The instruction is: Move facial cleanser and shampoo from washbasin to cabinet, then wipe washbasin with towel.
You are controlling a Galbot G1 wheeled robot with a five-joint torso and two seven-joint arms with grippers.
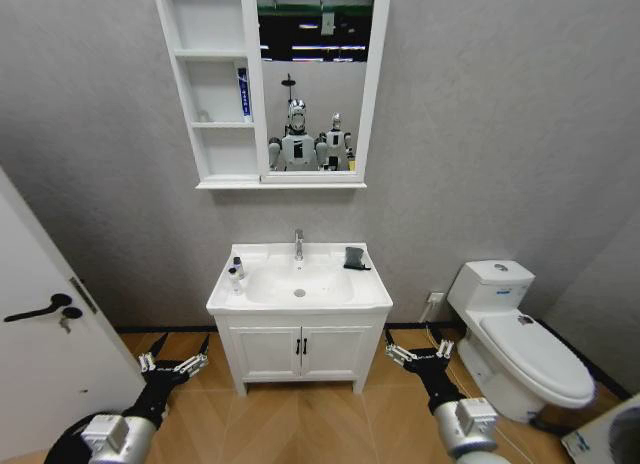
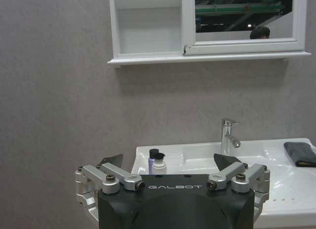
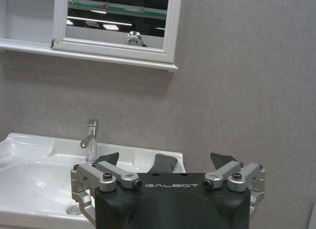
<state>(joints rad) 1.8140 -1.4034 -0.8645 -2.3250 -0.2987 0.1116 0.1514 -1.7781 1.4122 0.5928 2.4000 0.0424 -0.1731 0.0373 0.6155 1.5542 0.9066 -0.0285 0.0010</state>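
Both hands — left hand (image 1: 174, 362) and right hand (image 1: 420, 354) — hang low with fingers spread, short of the washbasin (image 1: 262, 295); bottles (image 1: 236, 274) and towel (image 1: 355, 257) sit untouched.

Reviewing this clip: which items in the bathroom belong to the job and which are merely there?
Belongs to the job:
- two bottles at the washbasin's left rear
- washbasin
- cabinet with shelf niches
- towel on the basin's right rear corner
- left gripper and right gripper, both open, held low before the vanity

Merely there:
- toilet
- door
- blue tube in the cabinet's middle niche
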